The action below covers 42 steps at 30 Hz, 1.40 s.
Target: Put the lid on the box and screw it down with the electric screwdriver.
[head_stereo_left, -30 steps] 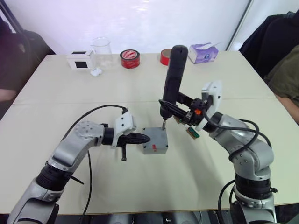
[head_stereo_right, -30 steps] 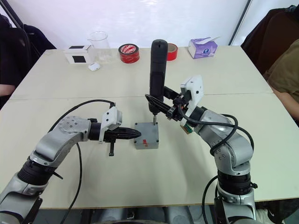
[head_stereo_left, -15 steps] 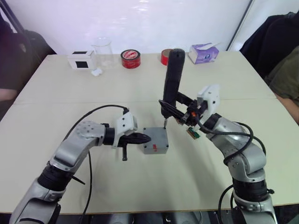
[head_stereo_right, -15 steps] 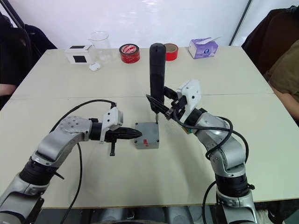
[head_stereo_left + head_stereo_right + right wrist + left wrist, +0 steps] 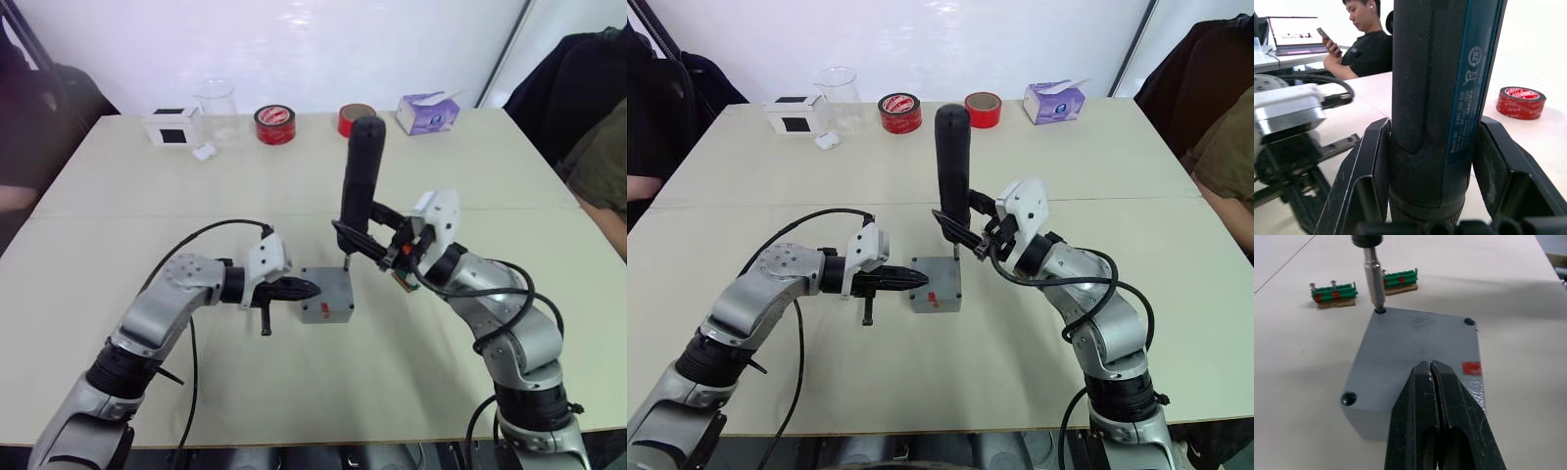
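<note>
right gripper (image 5: 965, 227): clamps screwdriver (image 5: 951, 162) upright, long axis near vertical, bit in lid's (image 5: 1415, 352) far corner hole. left gripper (image 5: 1432, 396): fingers pressed together, tips on lid's left part, bracing. lid: seated on box, mid-table (image 5: 294, 411). green terminal blocks (image 5: 1335, 293) just beyond. tape rolls (image 5: 898, 110), tissue box at far edge.
</note>
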Available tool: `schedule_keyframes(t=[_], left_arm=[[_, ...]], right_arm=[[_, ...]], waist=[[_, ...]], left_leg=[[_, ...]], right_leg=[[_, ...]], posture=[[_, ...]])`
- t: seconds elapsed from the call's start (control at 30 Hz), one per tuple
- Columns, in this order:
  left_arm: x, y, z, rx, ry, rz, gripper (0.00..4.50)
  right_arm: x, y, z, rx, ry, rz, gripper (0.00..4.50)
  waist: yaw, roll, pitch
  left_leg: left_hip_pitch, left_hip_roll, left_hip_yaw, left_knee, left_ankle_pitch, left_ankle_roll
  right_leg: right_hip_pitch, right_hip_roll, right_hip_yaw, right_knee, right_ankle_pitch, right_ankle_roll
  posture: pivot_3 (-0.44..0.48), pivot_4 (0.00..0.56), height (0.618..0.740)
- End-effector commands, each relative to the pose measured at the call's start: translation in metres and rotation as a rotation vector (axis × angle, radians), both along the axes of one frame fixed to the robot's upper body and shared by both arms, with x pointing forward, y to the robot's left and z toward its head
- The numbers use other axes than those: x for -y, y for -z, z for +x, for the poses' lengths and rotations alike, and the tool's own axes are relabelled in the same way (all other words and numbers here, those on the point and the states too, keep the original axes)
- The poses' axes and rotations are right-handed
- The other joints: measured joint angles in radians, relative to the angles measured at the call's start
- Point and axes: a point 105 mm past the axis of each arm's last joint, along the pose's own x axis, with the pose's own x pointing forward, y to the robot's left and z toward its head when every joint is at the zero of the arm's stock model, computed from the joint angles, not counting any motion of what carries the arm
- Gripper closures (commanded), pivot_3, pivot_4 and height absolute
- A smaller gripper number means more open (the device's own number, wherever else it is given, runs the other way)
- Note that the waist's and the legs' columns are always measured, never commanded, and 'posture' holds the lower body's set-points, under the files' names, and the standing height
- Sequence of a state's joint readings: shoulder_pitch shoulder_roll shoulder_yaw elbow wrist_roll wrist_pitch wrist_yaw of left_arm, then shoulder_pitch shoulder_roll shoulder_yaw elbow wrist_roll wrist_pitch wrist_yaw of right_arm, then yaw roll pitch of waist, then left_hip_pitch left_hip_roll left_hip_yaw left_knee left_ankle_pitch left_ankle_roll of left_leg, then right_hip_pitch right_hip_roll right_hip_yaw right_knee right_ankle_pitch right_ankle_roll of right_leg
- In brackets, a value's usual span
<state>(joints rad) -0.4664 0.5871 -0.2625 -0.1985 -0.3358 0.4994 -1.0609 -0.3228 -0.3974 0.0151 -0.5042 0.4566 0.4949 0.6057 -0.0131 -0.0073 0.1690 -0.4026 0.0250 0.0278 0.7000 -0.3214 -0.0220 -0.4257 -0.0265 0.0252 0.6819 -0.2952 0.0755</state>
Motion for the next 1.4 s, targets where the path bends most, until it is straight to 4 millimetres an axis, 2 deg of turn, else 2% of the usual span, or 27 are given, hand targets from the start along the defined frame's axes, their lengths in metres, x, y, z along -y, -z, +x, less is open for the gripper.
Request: schedule_keyframes(t=[0.03, 0.1, 0.23, 0.5, 0.63, 0.93, 1.13, 1.27, 1.33, 1.4], left_arm=[[0.003, 0.000, 0.001, 0.009, 0.007, 0.011, 4.50], [0.004, 0.002, 0.002, 0.008, 0.006, 0.018, 4.50], [0.008, 0.010, 0.004, -0.006, 0.014, 0.043, 4.50], [0.007, 0.018, 0.001, -0.017, 0.030, 0.074, 4.50], [0.007, 0.023, 0.000, -0.030, 0.030, 0.086, 4.50], [0.005, 0.032, 0.000, -0.049, 0.021, 0.102, 4.50], [0.005, 0.034, 0.000, -0.054, 0.016, 0.102, 4.50], [0.005, 0.035, 0.000, -0.055, 0.014, 0.100, 4.50], [0.005, 0.033, 0.000, -0.055, 0.007, 0.088, 4.50], [0.003, 0.029, -0.001, -0.053, 0.012, 0.072, 4.50]], right_arm=[[-0.006, 0.001, -0.008, -0.009, -0.047, -0.003, 2.67], [-0.006, 0.003, -0.007, -0.014, -0.041, -0.009, 2.67], [-0.006, 0.023, 0.000, -0.074, -0.005, -0.066, 2.67], [0.004, 0.048, 0.014, -0.201, 0.103, -0.130, 2.67], [0.011, 0.063, 0.019, -0.273, 0.154, -0.161, 2.67], [0.014, 0.075, 0.020, -0.343, 0.192, -0.167, 2.67], [0.014, 0.078, 0.017, -0.354, 0.192, -0.175, 2.67], [0.015, 0.074, 0.018, -0.333, 0.200, -0.164, 2.67], [0.015, 0.063, 0.021, -0.276, 0.208, -0.141, 2.67], [0.011, 0.039, 0.019, -0.196, 0.178, -0.081, 2.67]], waist=[[-0.001, 0.000, 0.000], [0.000, 0.000, 0.000], [0.000, 0.000, 0.000], [-0.001, -0.002, -0.003], [0.001, -0.004, -0.011], [0.002, -0.009, -0.030], [0.002, -0.009, -0.034], [0.002, -0.009, -0.036], [0.002, -0.009, -0.036], [0.002, -0.009, -0.036]], left_leg=[[0.000, 0.000, 0.000, 0.000, 0.000, 0.000], [0.001, 0.000, 0.000, 0.000, 0.000, 0.000], [0.003, 0.000, 0.000, 0.000, 0.000, 0.000], [0.031, 0.000, 0.000, -0.003, -0.001, 0.002], [0.031, 0.001, -0.001, -0.003, -0.001, 0.002], [0.032, 0.001, -0.002, -0.005, -0.002, 0.003], [0.033, 0.001, -0.002, -0.007, -0.002, 0.003], [0.033, 0.001, -0.002, -0.008, -0.002, 0.004], [0.033, 0.001, -0.002, -0.009, -0.002, 0.004], [0.033, 0.001, -0.002, -0.009, -0.002, 0.004]], right_leg=[[0.000, 0.000, 0.000, 0.000, 0.000, 0.000], [0.000, 0.000, 0.000, 0.000, 0.000, 0.000], [0.004, 0.000, 0.000, 0.000, 0.000, 0.000], [0.032, 0.001, 0.000, -0.005, -0.001, -0.001], [0.033, 0.000, 0.000, -0.006, -0.001, -0.001], [0.037, -0.001, -0.001, -0.013, -0.001, -0.002], [0.038, -0.002, -0.001, -0.016, -0.003, -0.004], [0.038, -0.003, -0.001, -0.017, -0.003, -0.005], [0.038, -0.003, -0.001, -0.017, -0.003, -0.005], [0.038, -0.004, -0.001, -0.017, -0.003, -0.005]], posture=[[0.000, 0.150, 0.740], [0.000, 0.150, 0.740], [0.000, 0.150, 0.740], [0.000, 0.150, 0.740], [0.000, 0.150, 0.740], [0.000, 0.150, 0.740], [0.000, 0.150, 0.740], [0.000, 0.150, 0.740], [0.000, 0.150, 0.740], [0.000, 0.150, 0.740]])
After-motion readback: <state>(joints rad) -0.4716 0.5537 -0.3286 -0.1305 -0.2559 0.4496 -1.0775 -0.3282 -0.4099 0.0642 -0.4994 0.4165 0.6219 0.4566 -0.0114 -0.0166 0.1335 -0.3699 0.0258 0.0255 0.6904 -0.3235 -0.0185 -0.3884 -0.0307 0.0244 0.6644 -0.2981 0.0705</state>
